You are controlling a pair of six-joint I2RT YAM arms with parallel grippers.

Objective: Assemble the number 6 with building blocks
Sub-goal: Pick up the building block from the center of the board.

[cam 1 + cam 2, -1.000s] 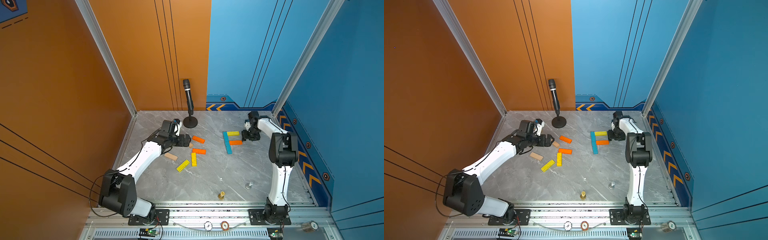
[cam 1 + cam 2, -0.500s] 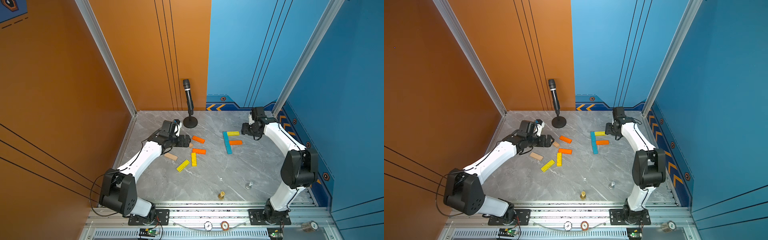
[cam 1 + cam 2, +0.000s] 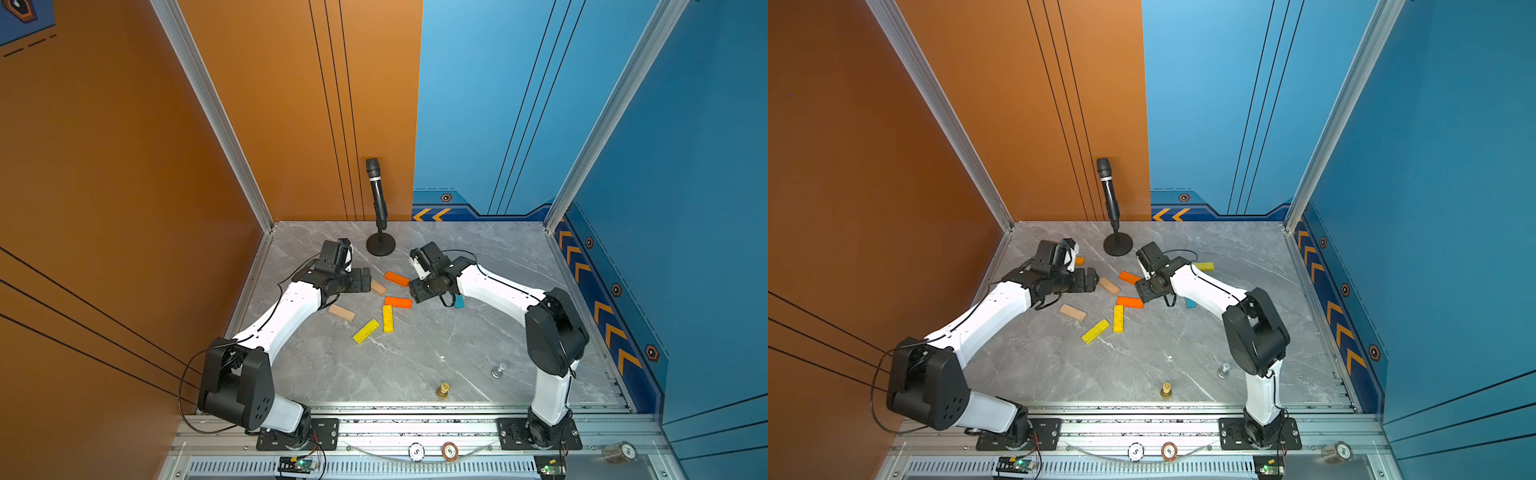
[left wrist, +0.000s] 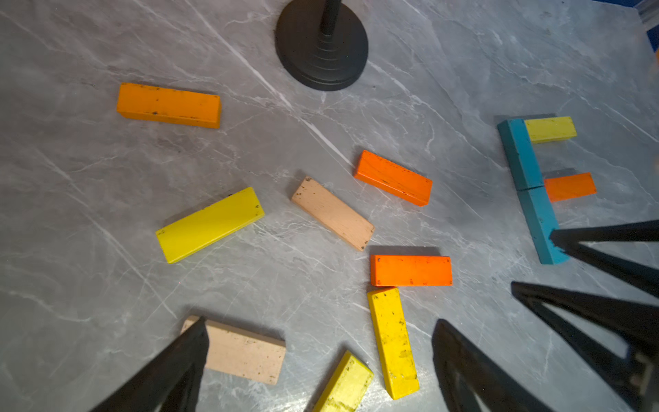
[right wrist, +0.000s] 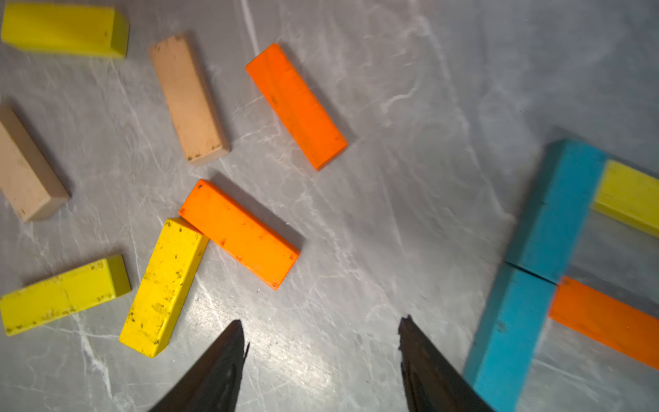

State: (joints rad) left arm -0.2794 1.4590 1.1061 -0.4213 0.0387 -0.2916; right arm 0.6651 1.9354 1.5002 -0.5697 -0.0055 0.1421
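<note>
Two blue building blocks (image 4: pixel 520 153) lie end to end, with a yellow block (image 4: pixel 551 129) and an orange block (image 4: pixel 570 186) lying square against them. Loose blocks lie mid-table: three orange (image 3: pixel 396 278) (image 3: pixel 398 302), three yellow (image 3: pixel 387 318) (image 3: pixel 366 331), two tan (image 3: pixel 341 312) (image 3: pixel 378 287). My right gripper (image 5: pixel 321 321) is open over bare table between the orange block (image 5: pixel 239 233) and the blue blocks (image 5: pixel 556 210), holding nothing. My left gripper (image 4: pixel 321 322) hangs wide open and empty above the tan block (image 4: pixel 246 353) and yellow block (image 4: pixel 392 342). In both top views my right arm hides most of the blue blocks.
A black microphone on a round stand (image 3: pixel 379 245) rises at the back, close behind the loose blocks. A gold chess piece (image 3: pixel 443 390) and a silver one (image 3: pixel 498 370) stand near the front edge. Walls close in the left, back and right sides.
My right arm has swung left from the blue, yellow and orange group to the loose blocks in the middle. The left arm and all blocks have stayed put.
</note>
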